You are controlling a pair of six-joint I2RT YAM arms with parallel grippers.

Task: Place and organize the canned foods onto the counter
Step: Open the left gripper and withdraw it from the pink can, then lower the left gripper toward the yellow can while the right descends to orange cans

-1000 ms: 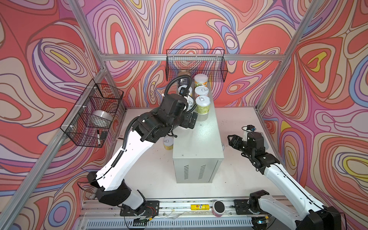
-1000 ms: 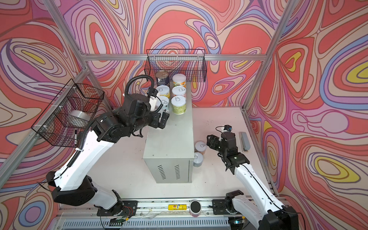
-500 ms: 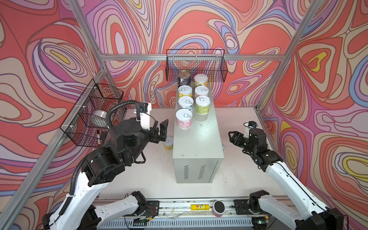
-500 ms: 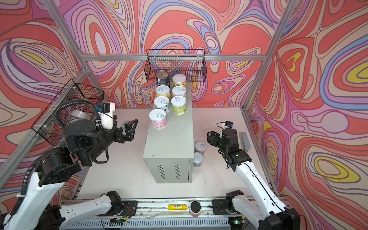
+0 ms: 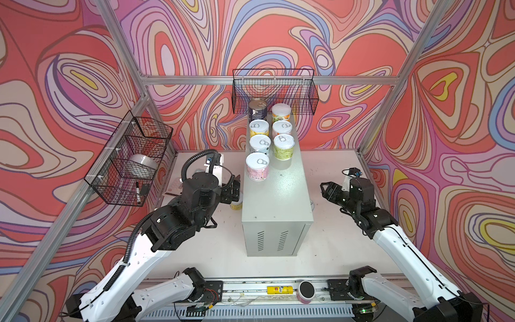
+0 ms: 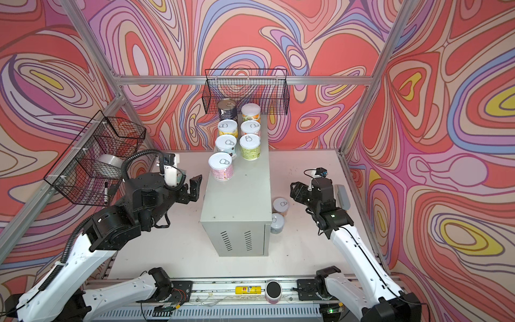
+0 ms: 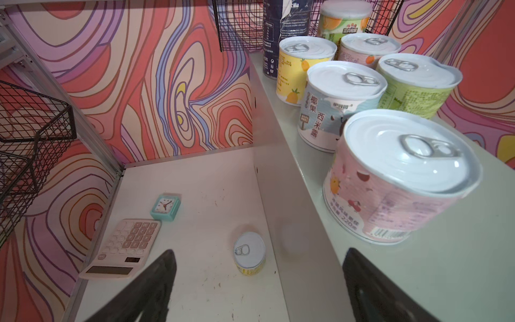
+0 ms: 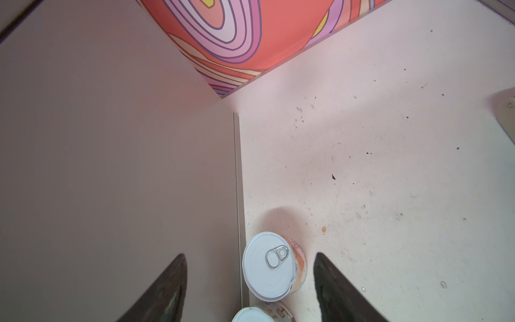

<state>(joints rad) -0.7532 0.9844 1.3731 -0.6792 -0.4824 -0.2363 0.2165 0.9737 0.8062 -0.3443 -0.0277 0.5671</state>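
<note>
**Placed.** Seven cans stand upright on top of the grey cabinet (image 5: 278, 195), in two columns running from its far end.
- One column holds the dark-blue tin (image 5: 257, 110), a yellow can (image 5: 259, 128), a pale-blue can (image 5: 259, 145) and a pink can (image 5: 257, 166).
- The other holds an orange-topped can (image 5: 281, 112), a second pink can (image 5: 282, 128) and a green can (image 5: 284, 146).
- The columns sit close together and the ordering looks tidy. The near half of the cabinet top is bare.

**Outstanding.** Three cans are on the white tabletop (image 6: 181, 245).
- A small yellow-label can (image 7: 249, 253) stands beside the cabinet's left wall.
- An orange-label can (image 6: 281, 205) and a grey-label can (image 6: 277, 223) stand just beside its right wall.

**Hands.**
- The left hand (image 6: 192, 189) is released and empty. Its fingers are spread, level with the cabinet's upper left edge and above the small yellow-label can.
- The right hand (image 6: 296, 192) is also released. Its fingers are parted above the orange-label can and do not touch it.

**Assessment.** About two thirds of the cans in view are placed. I judge both hands to be lining up for their next pickups.
</note>
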